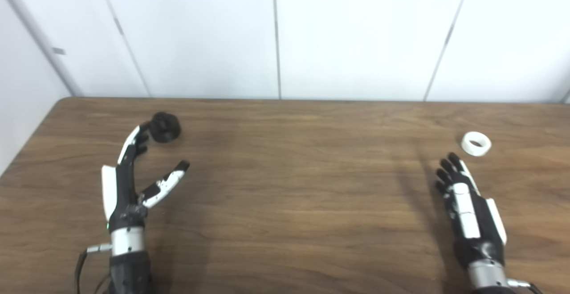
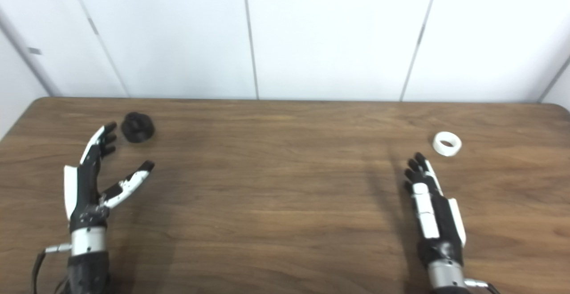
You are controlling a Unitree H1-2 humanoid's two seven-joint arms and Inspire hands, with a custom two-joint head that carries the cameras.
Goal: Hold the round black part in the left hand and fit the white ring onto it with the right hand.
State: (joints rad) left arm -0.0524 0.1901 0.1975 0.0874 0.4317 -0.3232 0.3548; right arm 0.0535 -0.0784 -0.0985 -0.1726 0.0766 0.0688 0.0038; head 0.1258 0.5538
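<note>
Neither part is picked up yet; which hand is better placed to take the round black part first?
Left. The left hand is open, its fingertips right beside the round black part on the wooden table. The right hand sits far across, near the white ring.

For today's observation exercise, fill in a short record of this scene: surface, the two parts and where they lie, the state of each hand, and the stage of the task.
surface: wooden table, white wall panels behind
black part: round black part, far left, resting on the table
ring: white ring, far right, lying flat
left hand: left hand open, fingertips near the black part
right hand: right hand open, just short of the ring
stage: nothing picked up yet
</note>
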